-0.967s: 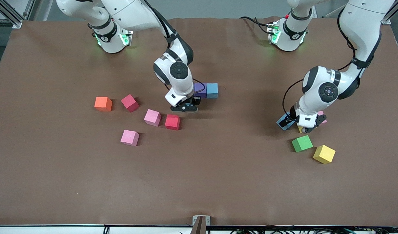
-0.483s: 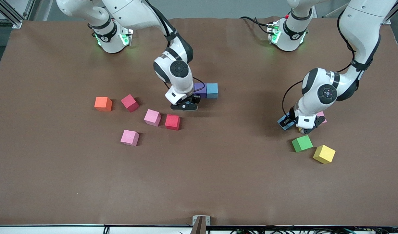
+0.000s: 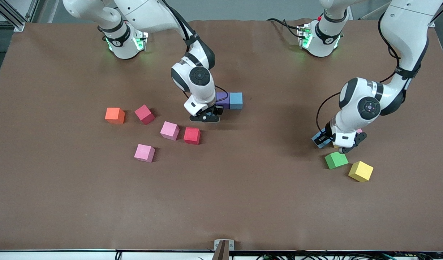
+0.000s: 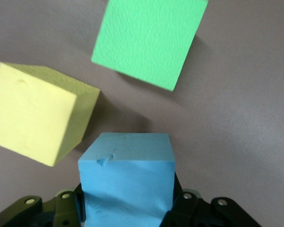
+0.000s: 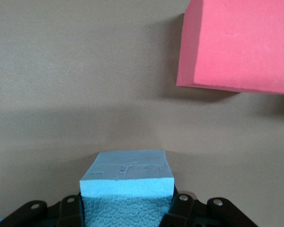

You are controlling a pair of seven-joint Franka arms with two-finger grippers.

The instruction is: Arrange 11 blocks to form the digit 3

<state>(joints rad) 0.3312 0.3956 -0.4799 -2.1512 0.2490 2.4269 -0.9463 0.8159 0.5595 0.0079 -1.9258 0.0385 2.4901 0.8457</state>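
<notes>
My left gripper [image 3: 323, 138] [image 4: 128, 208] is shut on a light blue block [image 3: 318, 141] [image 4: 125, 182], held low over the table at the left arm's end. Close by lie a green block [image 3: 336, 159] [image 4: 149, 40] and a yellow block [image 4: 38, 111]; another yellow block [image 3: 360, 170] lies nearer the front camera. My right gripper [image 3: 206, 117] [image 5: 128, 210] is shut on another light blue block [image 5: 128, 187], low beside a purple block [image 3: 223, 100] that touches a light blue block [image 3: 236, 100]. A red block [image 3: 192, 135] [image 5: 241, 45] and two pink blocks [image 3: 170, 130] [image 3: 144, 152] lie nearer the front camera.
An orange cube [image 3: 115, 115] and a darker crimson cube [image 3: 145, 114] sit toward the right arm's end. A sliver of a pink cube [image 3: 358, 130] shows under the left wrist. Bare brown table [image 3: 243, 187] stretches across the part nearest the front camera.
My left gripper has shut on the light blue block and shifted with it a little toward the green block. The right gripper has stayed in place beside the purple block.
</notes>
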